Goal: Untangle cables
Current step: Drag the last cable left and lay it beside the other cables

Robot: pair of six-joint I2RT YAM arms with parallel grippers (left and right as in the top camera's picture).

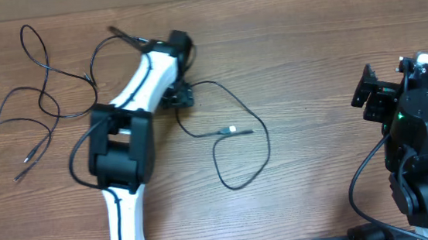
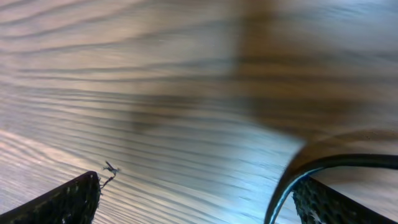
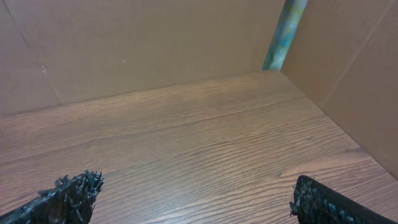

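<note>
Your left gripper (image 2: pixel 196 202) is gaping wide over the table (image 1: pixel 307 34), a cable (image 2: pixel 348 161) lying at its 3 o'clock; your right gripper (image 3: pixel 193 199) is standing open too.

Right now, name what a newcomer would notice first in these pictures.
The white-and-black left arm stretches diagonally across the wooden table, its open left gripper low beside a looped black cable. Left of it lie more thin cables in loose curls; the dark right arm sits at the right edge.
</note>
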